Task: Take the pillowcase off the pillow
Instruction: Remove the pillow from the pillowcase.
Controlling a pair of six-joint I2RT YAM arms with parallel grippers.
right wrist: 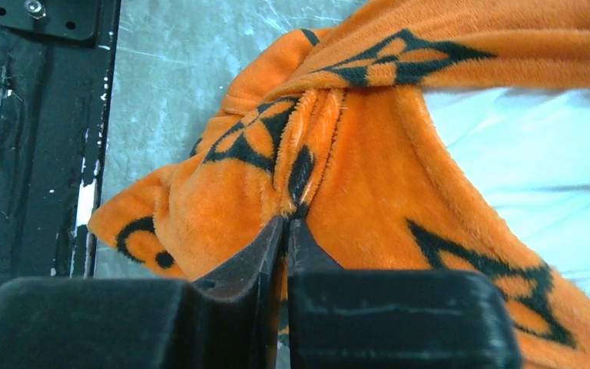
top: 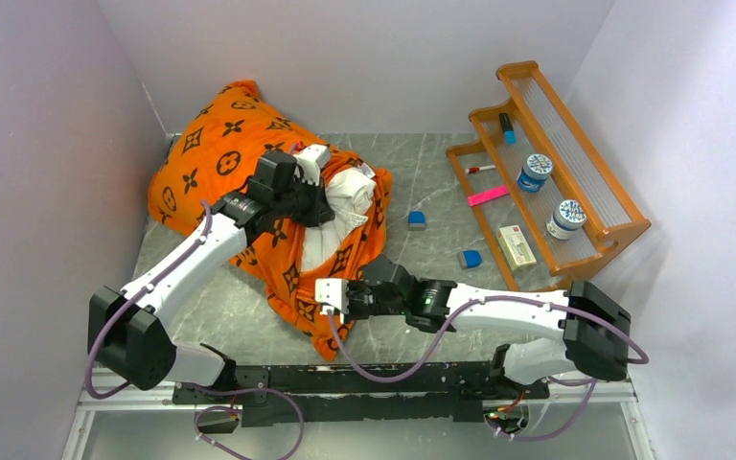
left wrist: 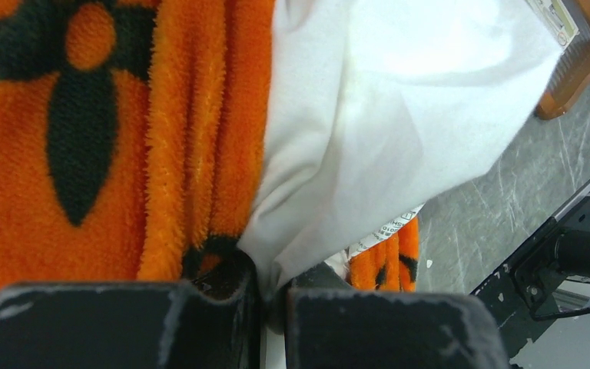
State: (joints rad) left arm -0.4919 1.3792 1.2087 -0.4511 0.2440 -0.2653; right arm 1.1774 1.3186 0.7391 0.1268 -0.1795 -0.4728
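The orange pillowcase point(top: 225, 153) with dark brown motifs lies bunched at the back left of the table. Its open end is pulled toward the front, and the white pillow point(top: 353, 195) bulges out of it. My left gripper point(top: 329, 199) is at that opening, shut on a fold of the white pillow point(left wrist: 399, 115) beside the orange pile point(left wrist: 84, 154). My right gripper point(top: 318, 305) is nearer the front edge. Its fingers point(right wrist: 307, 250) are shut on a gathered fold of the pillowcase point(right wrist: 369, 177), with the pillow point(right wrist: 538, 169) showing white behind.
A wooden rack point(top: 575, 163) stands at the back right, holding two round jars point(top: 536, 172), a marker and a pink strip. Two small blue blocks point(top: 417, 221) point(top: 471, 258) lie on the grey tabletop, and a white box on the rack. Walls close in on three sides.
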